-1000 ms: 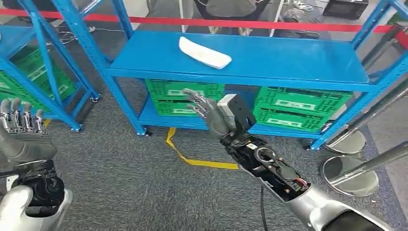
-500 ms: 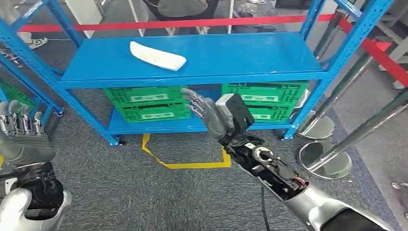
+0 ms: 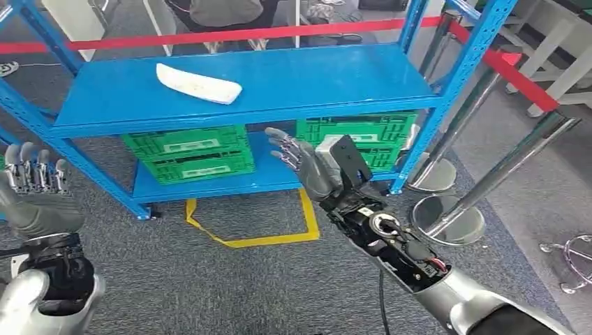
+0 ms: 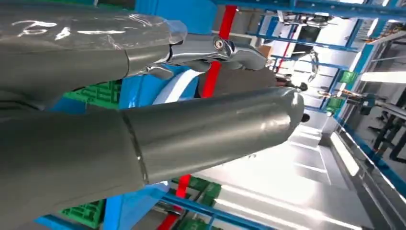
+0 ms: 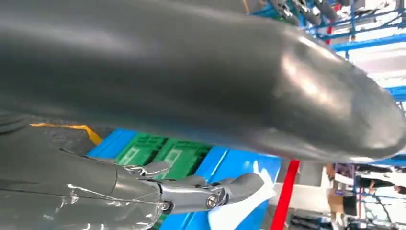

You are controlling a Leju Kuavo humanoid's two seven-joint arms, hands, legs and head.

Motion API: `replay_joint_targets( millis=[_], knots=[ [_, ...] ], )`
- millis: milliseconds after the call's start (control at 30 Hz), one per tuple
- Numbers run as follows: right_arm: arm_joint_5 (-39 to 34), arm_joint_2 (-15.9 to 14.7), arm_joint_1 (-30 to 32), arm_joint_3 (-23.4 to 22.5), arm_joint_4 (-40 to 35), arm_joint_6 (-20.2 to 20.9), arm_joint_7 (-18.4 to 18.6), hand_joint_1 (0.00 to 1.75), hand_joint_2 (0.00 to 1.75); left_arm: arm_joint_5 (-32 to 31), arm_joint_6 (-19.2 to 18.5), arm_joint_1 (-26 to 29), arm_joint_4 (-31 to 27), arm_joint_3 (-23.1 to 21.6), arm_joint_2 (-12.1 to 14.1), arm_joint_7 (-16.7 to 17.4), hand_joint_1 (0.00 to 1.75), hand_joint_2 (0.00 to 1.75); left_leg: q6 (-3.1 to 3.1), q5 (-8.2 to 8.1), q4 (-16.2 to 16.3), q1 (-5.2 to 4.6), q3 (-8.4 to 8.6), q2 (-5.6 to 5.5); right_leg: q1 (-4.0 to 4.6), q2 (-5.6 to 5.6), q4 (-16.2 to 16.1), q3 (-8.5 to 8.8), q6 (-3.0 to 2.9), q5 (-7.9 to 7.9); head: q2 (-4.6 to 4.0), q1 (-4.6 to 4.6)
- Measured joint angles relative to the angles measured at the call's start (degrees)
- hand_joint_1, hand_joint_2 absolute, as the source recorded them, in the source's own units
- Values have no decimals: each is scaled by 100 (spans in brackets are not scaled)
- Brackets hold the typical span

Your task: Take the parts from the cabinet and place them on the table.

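Note:
A long white part (image 3: 198,84) lies on the upper shelf of the blue cabinet (image 3: 314,77), toward its left side. My right hand (image 3: 300,162) is raised in front of the lower shelf with its fingers spread, holding nothing, below and to the right of the part. My left hand (image 3: 35,190) is up at the left edge of the head view, fingers straight and apart, empty. The right wrist view shows the white part (image 5: 242,207) beyond the fingers (image 5: 201,194). In the left wrist view the white part (image 4: 177,86) shows behind the thumb (image 4: 210,129).
Green crates (image 3: 188,153) sit on the cabinet's lower shelf. A red barrier tape (image 3: 230,35) runs behind the cabinet, with a person's legs beyond it. Steel posts with round bases (image 3: 447,220) stand on the right. Yellow tape (image 3: 244,237) marks the grey carpet.
The whole scene has slid left as the camera turned right; the cabinet now sits further left in view. Both hands keep the same open pose.

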Motion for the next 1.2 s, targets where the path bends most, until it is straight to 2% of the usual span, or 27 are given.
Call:
replay_joint_targets(
  millis=[33, 67, 100, 133, 233, 367, 400, 467, 500, 1200],
  knots=[
    [0, 2, -3, 4, -2, 0, 0, 0, 0, -2, -2, -1, 0, 0, 2, 7, 0, 0, -17, 0, 38, -9, -22, 3, 14, 37, -31, -20, -69, 11, 0, -24],
    [0, 0, 7, 11, -2, 0, 2, 0, 0, -11, -7, -2, 0, 0, 2, 7, 0, 0, -46, 8, 21, -16, -19, 8, 25, 44, -13, -30, -102, -5, 0, -30],
    [4, 0, 11, 13, 0, 0, 4, 0, 0, -13, -7, 0, 0, 0, 9, 7, 0, 0, 6, -50, 47, -21, -23, 6, 4, 45, -34, -15, -100, 3, 0, -35],
    [11, 0, 9, 7, 2, -9, 7, 0, 0, -17, -7, 3, 0, 0, 13, 7, 0, 0, 104, -9, 39, -20, -26, 5, 17, 56, -34, -14, -112, 2, 0, -35],
    [18, 2, -20, 13, 15, 0, 7, 0, 0, -20, -11, -37, 0, 0, 15, 7, 0, 0, 116, 1, -8, -7, 4, 18, 33, 73, -36, -16, -122, 2, 0, -50],
    [17, 2, -25, 17, 15, 0, 7, 0, 0, -22, -15, -32, 0, 0, 15, 7, 0, 0, 57, 35, -54, 4, 19, 19, 49, 68, -35, -19, -167, -6, 0, -50],
    [17, 0, -25, 17, 15, 0, 4, 0, 0, -22, -17, -32, 0, 0, 15, 7, 0, 0, 28, 35, -63, 6, 22, 19, 52, 68, -34, -20, -177, -10, 0, -50],
    [22, 2, -25, 20, 17, -2, 4, 0, 0, -22, -22, -27, 0, 0, 15, 7, 0, 0, -77, 36, -77, 18, 31, 19, 55, 68, -32, -19, -183, -12, 0, -50],
    [24, 2, -25, 22, 17, -2, 4, 0, 0, -22, -26, -27, 0, 0, 15, 7, 0, 0, -87, 33, -78, 20, 31, 19, 56, 68, -32, -19, -183, -13, 0, -50],
    [114, 0, 156, 33, 20, -120, -175, 0, 0, -79, -181, -37, 68, 0, -2, -162, 0, 0, -95, 19, -58, -14, 31, 18, 37, 67, -55, -1, -180, -10, 0, -46]
  ],
)
